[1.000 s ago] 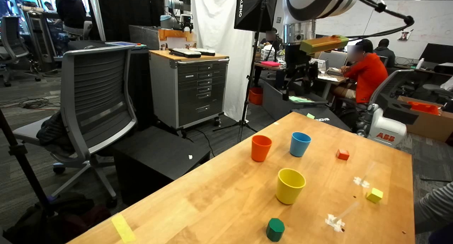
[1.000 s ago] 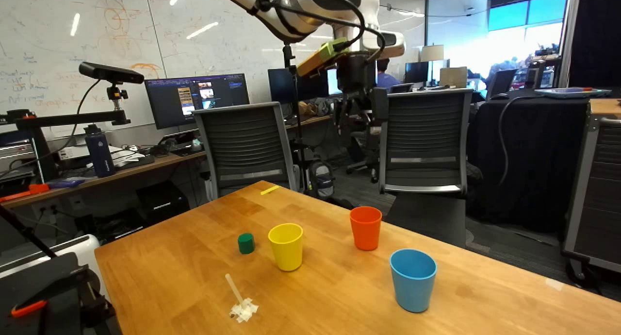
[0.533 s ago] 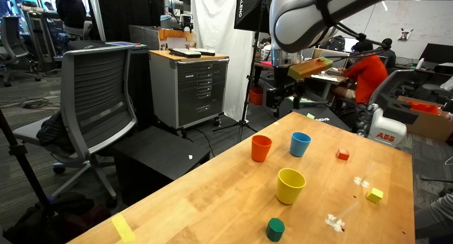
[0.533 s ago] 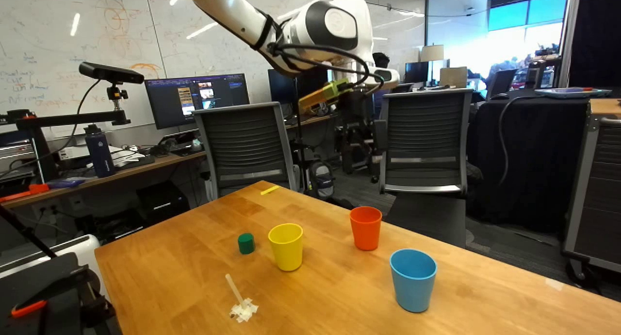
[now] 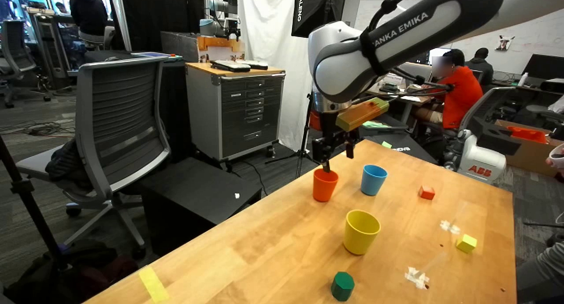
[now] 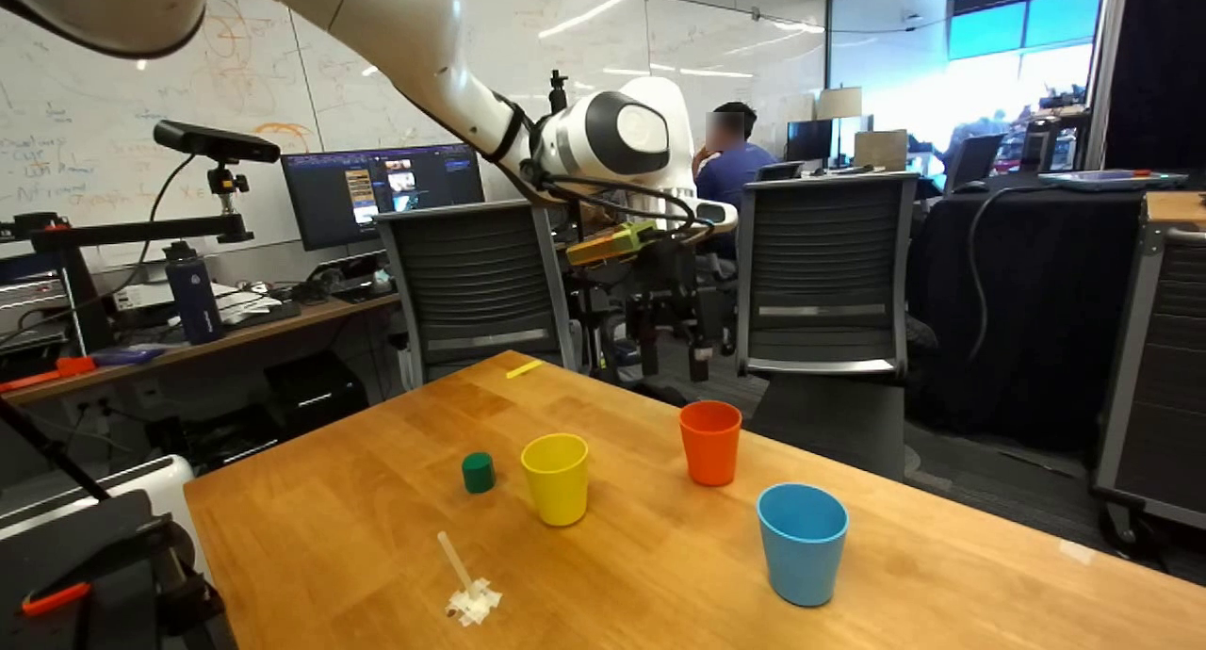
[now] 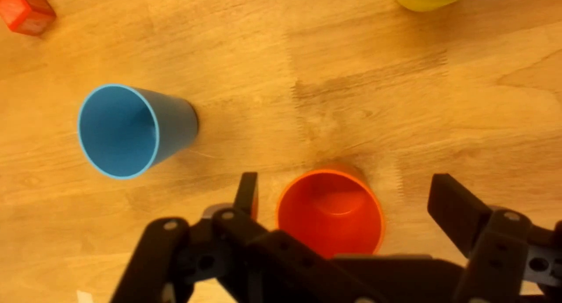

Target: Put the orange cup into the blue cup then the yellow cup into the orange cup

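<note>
The orange cup [image 5: 324, 188] stands upright near the table's edge, seen in both exterior views [image 6: 711, 450]. The blue cup [image 5: 373, 180] stands upright beside it, and also shows in an exterior view [image 6: 803, 554]. The yellow cup [image 5: 361, 234] stands upright farther along the table; in the wrist view only part of it [image 7: 423, 0] shows at the top edge. My gripper [image 7: 344, 180] is open and empty above the orange cup [image 7: 329, 215], which appears between its fingers, closer to the left finger. The blue cup [image 7: 175, 120] lies left of the fingers there. The gripper also shows in both exterior views [image 5: 338, 162] [image 6: 674, 372].
A green cylinder [image 5: 343, 287] stands near the yellow cup. A small red block [image 5: 426, 192] and a small yellow block [image 5: 466, 243] lie on the wooden table [image 5: 264, 251]. Thin sticks [image 6: 454, 560] rise from white tape on the table. Chairs stand beyond the edge.
My gripper has come down and across to above the orange cup. The cups and blocks have not moved.
</note>
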Tool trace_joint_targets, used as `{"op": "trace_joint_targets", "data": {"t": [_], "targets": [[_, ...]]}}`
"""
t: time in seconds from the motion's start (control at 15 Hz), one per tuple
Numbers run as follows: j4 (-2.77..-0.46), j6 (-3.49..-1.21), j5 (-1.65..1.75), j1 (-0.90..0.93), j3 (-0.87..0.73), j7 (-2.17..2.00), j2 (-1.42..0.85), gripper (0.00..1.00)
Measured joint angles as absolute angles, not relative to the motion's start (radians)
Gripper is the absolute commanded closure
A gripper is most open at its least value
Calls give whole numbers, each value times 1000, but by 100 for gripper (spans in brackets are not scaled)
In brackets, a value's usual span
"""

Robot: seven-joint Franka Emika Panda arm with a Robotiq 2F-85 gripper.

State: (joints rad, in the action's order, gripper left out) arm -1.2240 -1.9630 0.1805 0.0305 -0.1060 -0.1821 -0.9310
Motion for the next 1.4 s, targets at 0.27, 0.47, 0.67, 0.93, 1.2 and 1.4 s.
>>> {"op": "trace_joint_targets", "data": {"t": [0.27, 0.47, 0.67, 0.93, 1.2, 1.4], "targets": [[-1156, -1946, 181, 63, -106, -182, -1001, 0], [-1101, -1934, 181, 67, -107, -181, -1052, 0], [-1039, -1927, 182, 63, -117, -181, -1098, 0], [-956, -1912, 182, 50, -129, -177, -1146, 0], [-890, -1900, 182, 43, -133, -163, -1190, 0], [-855, -1894, 182, 46, -133, -144, -1229, 0]]}}
